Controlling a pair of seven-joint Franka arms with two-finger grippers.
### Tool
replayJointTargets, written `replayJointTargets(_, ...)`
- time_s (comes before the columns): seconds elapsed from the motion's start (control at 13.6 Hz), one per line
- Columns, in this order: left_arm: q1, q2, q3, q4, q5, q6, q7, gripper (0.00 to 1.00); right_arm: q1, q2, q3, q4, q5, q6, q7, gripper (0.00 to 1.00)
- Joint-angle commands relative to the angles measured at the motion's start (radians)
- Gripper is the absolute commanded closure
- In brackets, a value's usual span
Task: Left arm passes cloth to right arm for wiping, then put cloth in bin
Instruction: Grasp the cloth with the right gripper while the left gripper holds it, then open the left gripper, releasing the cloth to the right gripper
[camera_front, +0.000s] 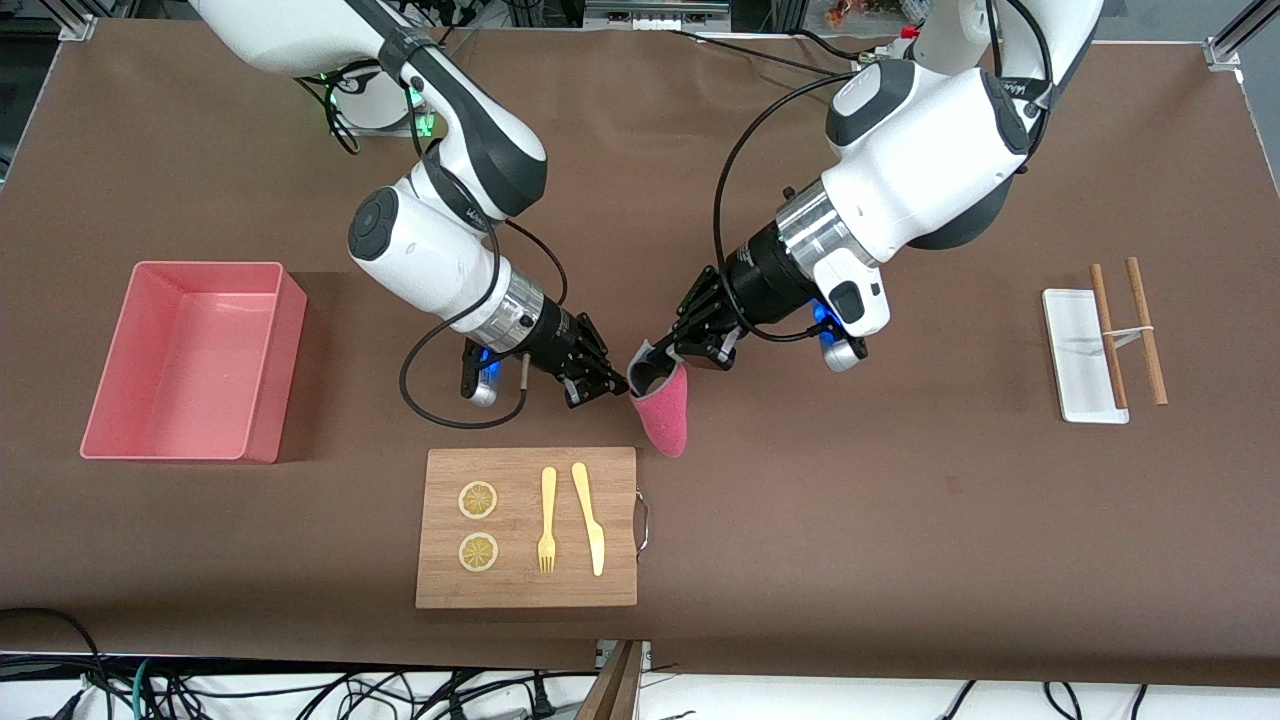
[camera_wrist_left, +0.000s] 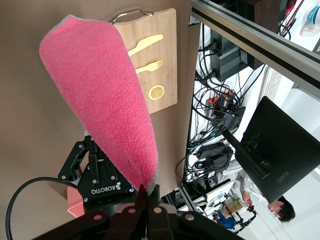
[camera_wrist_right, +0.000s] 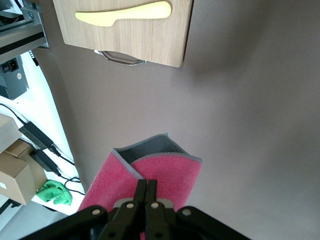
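Two robot arms meet over the middle of the brown counter (camera_front: 900, 520), both clamped on the same pink cloth (camera_front: 664, 412). The left claw (camera_front: 683, 352) pinches the cloth's upper edge with its fingers pressed together, and the fabric hangs down from it in a fuzzy fold with a grey backing showing at the top. The right claw (camera_front: 600, 385), also clenched, grips the cloth's other edge just beside the left claw. The cloth dangles above bare counter, close to the corner of the wooden cutting board (camera_front: 527, 527), which carries a fork (camera_front: 547, 520), a knife (camera_front: 589, 517) and two lemon slices (camera_front: 478, 526). The salmon-pink bin (camera_front: 195, 360) stands well apart, toward the right arm's end of the counter.
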Motion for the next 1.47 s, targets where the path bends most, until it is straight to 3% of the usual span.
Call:
replayJointTargets(0.0,-0.007,-0.006,0.005,0.013,0.006,-0.002,-0.009,1.00,-0.006,0.012,0.012,0.018,0.010,0.005,-0.011,1.00)
replayJointTargets(0.44,0.016,-0.008,0.009,0.005,0.017,-0.023,0.002,1.00,-0.006,0.013,0.012,0.018,0.008,0.005,-0.012,1.00)
replayJointTargets(0.51,0.018,-0.006,0.011,0.004,0.018,-0.028,0.002,0.55,-0.006,0.013,0.012,0.018,0.010,0.003,-0.011,1.00)
replayJointTargets(0.59,0.018,-0.006,0.014,-0.001,0.034,-0.032,0.005,0.01,-0.006,0.010,0.010,0.018,0.010,0.002,-0.011,1.00)
replayJointTargets(1.03,0.045,-0.008,0.016,0.005,0.124,-0.132,0.058,0.00,-0.004,0.007,0.013,0.018,0.008,-0.004,-0.008,1.00)
replayJointTargets(1.4,0.111,-0.026,0.016,0.014,0.192,-0.394,0.348,0.00,-0.004,-0.022,0.064,0.017,0.002,-0.159,-0.009,1.00)
